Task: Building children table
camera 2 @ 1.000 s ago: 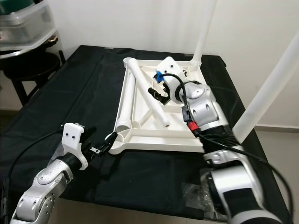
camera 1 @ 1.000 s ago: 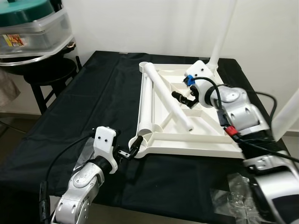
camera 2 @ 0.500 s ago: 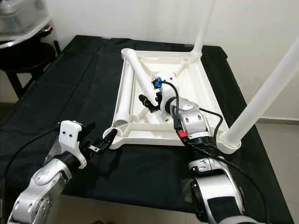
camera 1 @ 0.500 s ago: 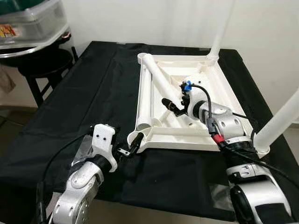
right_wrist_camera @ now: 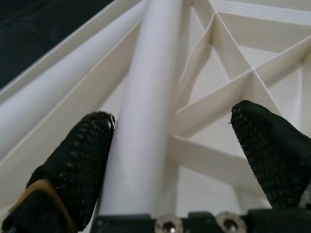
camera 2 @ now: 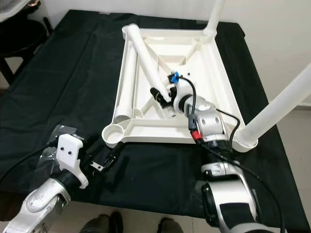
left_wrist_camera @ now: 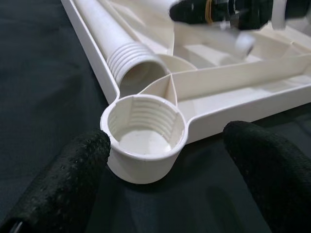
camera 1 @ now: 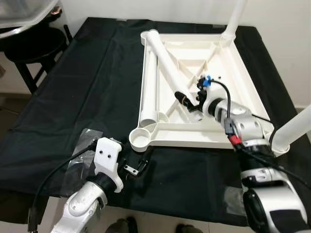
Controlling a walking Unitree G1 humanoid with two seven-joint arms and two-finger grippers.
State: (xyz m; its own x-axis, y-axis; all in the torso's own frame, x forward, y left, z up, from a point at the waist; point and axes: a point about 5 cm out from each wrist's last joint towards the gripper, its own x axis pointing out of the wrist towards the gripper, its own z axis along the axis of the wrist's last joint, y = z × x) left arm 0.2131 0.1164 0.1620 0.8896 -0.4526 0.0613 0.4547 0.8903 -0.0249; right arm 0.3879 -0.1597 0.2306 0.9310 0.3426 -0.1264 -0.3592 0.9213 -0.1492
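Nearest me, my left pincer (camera 1: 135, 167) hangs low over the black-draped desk (camera 1: 73, 111), fingers spread and holding nothing. A second ago its tips touched the front corner socket (camera 1: 140, 139) of the upturned tabletop (camera 1: 228, 141); now they sit just short of it, so that socket is free to take a leg. A scrap of clear plastic wrap (camera 1: 83, 147) lies beside that arm.

Further in, my right pincer (camera 1: 188, 103) has come down to the loose leg (camera 1: 165, 62) lying slantwise inside the tabletop, and is now near its lower end. Its fingers are spread, one touching the leg's side, nothing pinched yet. I judge the grab comes next.

Farthest, a second loose leg (camera 1: 148, 82) lies along the left rim, and two legs stand fitted: one at the far corner (camera 1: 234, 17), one at the right (camera 1: 295, 131).
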